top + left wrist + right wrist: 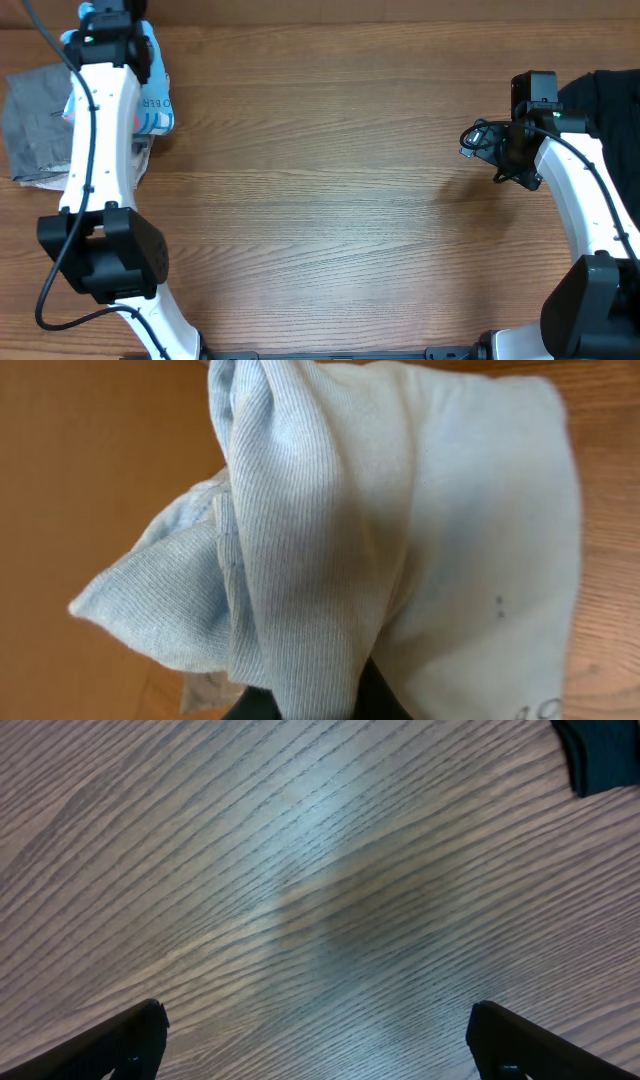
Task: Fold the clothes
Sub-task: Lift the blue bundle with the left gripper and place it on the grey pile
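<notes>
The left claw (312, 708) is pinching a bunched fold of the light blue cotton T-shirt (400, 540), its jaws pressed nearly together on the fabric. The white left arm (95, 130) is reaching to the far left corner of the wooden surface (330, 200). There the shirt is showing partly under the arm, beside a crumpled grey cloth (35, 125). The right claw (318, 1040) is hanging spread wide over the wood, touching nothing, near a black cloth (615, 90).

Item: wooden table (330, 200), brown, grain running crosswise. From my right wrist view I note a soft pale sheen of light on its surface.
</notes>
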Available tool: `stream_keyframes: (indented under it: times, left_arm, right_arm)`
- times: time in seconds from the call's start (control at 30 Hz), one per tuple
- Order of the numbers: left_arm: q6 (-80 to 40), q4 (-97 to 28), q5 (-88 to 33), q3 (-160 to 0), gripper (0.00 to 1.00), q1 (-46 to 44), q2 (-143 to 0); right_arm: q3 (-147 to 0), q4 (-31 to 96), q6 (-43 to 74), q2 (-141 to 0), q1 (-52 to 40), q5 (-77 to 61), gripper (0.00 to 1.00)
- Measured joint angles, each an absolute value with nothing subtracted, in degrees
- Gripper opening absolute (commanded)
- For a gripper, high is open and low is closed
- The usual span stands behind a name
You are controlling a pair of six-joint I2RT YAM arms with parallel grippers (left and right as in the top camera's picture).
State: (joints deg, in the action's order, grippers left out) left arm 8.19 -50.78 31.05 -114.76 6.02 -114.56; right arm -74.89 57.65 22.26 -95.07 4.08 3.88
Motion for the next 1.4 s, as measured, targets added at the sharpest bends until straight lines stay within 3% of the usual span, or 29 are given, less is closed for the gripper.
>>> stream_keyframes:
  times: [0.5, 0.93, 0.97, 1.0, 1.03, 1.07, 1.3, 1.33, 1.4]
  left_arm:
    - [10.31, -48.10, 14.02, -114.80, 0.06, 21.67, -116.09]
    - [11.16, -42.41, 13.98, -114.80, 0.09, 25.78, -127.24]
    - [11.14, -42.13, 14.13, -114.80, 0.13, 26.06, -127.52]
    - [11.14, -41.95, 14.22, -114.80, 0.27, 26.37, -127.68]
    - [11.20, -41.93, 14.31, -114.80, 0.74, 26.70, -127.81]
    - [10.94, -41.82, 14.37, -114.80, 1.00, 27.16, -127.96]
    - [3.11, -43.24, 14.72, -115.61, 1.00, 30.79, -128.62]
    - [0.91, -44.58, 13.76, -117.01, 0.96, 32.03, -128.62]
    - [-1.13, -46.02, 12.14, -118.87, 0.71, 33.04, -128.62]
  right_arm:
    - [-74.89, 57.63, 22.24, -95.07, 4.08, 3.88, 1.00]
    - [-74.89, 57.63, 22.24, -95.07, 4.08, 3.88, 1.00]
    - [-74.89, 57.63, 22.22, -95.07, 4.08, 3.88, 1.00]
    - [-74.89, 57.65, 22.24, -95.07, 4.08, 3.88, 1.00]
    - [-74.89, 57.63, 22.24, -95.07, 4.08, 3.86, 1.00]
    - [-74.89, 57.63, 22.24, -95.07, 4.08, 3.88, 1.00]
    - [-74.89, 57.65, 22.24, -95.07, 4.08, 3.88, 1.00]
    - [-74.89, 57.63, 22.22, -95.07, 4.08, 3.88, 1.00]
    - [-74.89, 57.63, 22.24, -95.07, 4.08, 3.86, 1.00]
